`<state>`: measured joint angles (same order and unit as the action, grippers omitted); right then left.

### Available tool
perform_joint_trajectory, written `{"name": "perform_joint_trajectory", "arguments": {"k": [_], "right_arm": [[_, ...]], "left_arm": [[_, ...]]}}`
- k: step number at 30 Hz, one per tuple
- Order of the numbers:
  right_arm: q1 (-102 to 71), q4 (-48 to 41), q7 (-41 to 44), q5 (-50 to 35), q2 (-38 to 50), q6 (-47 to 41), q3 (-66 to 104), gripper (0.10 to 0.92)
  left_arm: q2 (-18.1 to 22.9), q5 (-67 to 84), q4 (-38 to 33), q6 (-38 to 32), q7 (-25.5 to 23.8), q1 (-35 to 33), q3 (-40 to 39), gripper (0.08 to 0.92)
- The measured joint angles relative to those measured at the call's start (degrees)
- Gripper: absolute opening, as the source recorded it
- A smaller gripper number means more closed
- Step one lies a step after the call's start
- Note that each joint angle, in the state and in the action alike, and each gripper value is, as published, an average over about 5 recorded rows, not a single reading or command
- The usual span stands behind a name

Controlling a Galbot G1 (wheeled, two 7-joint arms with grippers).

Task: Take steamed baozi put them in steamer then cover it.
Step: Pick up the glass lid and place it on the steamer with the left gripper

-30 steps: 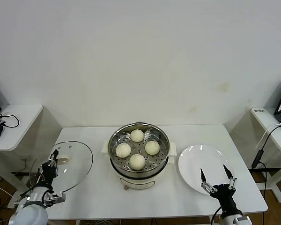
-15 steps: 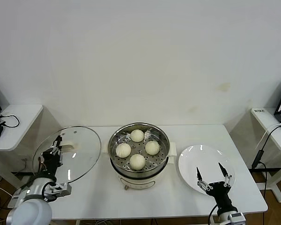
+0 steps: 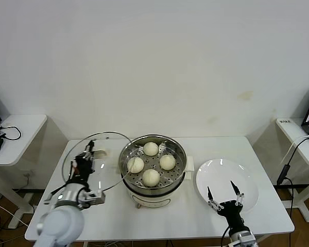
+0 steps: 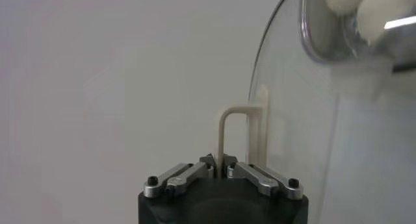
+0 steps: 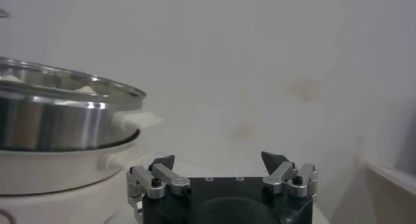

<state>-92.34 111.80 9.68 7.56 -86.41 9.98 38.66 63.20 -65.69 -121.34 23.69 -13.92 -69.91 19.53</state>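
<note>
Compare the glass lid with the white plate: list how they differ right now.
The cover is clear glass with a metal rim and a cream handle; the plate is opaque white with no handle. The cover is held tilted off the table by the left gripper, shut on its handle, beside the steamer; the plate lies flat on the table, untouched, with the open right gripper at its near edge. Both are round.

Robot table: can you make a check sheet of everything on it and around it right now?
Surface: white table, looks clean.
Job's things: four baozi sit in the steamer; the glass cover is lifted, tilted, beside the steamer's left rim, not on it.
Clutter: white plate, nothing on it.
Claws: left claw shut on the cover's handle; right claw open over the plate's near edge.
Cables: one on each side table.
Surroundings: white wall, laptop far right.
</note>
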Motion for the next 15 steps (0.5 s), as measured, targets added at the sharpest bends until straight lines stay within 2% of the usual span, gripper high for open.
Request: {"name": "perform_joint_trajectory", "arguments": {"k": [15], "right_arm": [[0.6, -2.1, 0.0, 2.6, -0.3, 0.4, -2.2, 0.823]], "left_arm": [[13.8, -16.4, 8.2, 1.4, -5.9, 10.5, -11.7, 0.14]]}}
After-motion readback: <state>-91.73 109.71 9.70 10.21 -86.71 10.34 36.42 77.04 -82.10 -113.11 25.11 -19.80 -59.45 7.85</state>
